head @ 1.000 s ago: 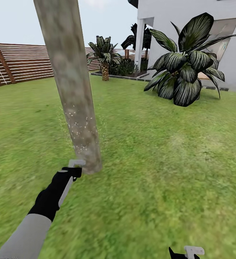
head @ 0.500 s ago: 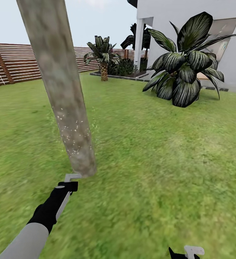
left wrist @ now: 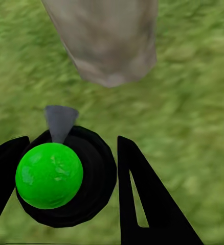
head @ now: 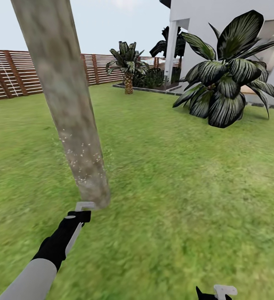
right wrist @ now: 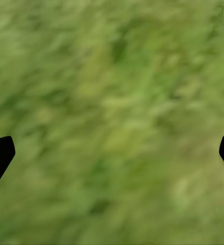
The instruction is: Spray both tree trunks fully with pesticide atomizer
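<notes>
The left end effector (left wrist: 66,173) is clenched around the pesticide atomizer (left wrist: 66,176), its grey nozzle aimed at the base of the tree trunk (head: 66,112) just ahead, so the spray lands low; white droplets speckle the bark there. The right end effector (right wrist: 112,150) hangs released over the grass (head: 187,187), idle.

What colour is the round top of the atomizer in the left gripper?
Bright green, best seen in the left wrist view.
</notes>
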{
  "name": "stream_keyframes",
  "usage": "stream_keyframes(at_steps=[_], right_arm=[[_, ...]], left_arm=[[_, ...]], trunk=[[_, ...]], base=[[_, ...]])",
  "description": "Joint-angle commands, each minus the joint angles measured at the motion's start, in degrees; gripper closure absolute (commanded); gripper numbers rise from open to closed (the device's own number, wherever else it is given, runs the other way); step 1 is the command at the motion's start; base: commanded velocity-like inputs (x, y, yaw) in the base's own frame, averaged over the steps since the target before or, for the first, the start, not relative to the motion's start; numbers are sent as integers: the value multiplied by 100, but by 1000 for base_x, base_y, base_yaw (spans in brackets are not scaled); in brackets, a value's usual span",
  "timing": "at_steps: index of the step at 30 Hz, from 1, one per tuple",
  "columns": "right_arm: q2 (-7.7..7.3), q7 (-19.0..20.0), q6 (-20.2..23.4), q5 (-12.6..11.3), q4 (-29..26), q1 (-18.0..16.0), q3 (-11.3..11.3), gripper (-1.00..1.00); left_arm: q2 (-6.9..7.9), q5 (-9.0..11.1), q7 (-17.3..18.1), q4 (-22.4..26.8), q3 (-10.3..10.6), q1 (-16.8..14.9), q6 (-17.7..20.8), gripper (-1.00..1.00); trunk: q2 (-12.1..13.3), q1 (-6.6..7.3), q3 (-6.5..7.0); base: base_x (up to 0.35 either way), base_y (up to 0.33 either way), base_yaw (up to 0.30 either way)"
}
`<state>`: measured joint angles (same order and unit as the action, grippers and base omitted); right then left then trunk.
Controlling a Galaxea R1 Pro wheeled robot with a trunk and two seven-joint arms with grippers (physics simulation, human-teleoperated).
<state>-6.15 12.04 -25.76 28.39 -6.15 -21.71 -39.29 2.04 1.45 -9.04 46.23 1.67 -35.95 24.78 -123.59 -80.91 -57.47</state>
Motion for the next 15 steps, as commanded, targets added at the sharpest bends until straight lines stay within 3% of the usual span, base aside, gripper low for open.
stream_keyframes(at_steps=[1, 5, 15], right_arm=[[0, 0, 0, 0, -2, 0, 0, -100], [0, 0, 1, 0, 0, 0, 0, -100], [0, 0, -3, 0, -2, 0, 0, -100]], left_arm=[[-1, -4, -1, 4, 4, 0, 1, 100], [-16, -4, -1, 1, 9, 0, 0, 100], [-55, 22, 7, -4, 14, 2, -8, 100]], trunk=[[0, 0, 0], [0, 0, 0], [0, 0, 0]], base=[[37, -266, 277], [7, -272, 198], [-35, -262, 8]])
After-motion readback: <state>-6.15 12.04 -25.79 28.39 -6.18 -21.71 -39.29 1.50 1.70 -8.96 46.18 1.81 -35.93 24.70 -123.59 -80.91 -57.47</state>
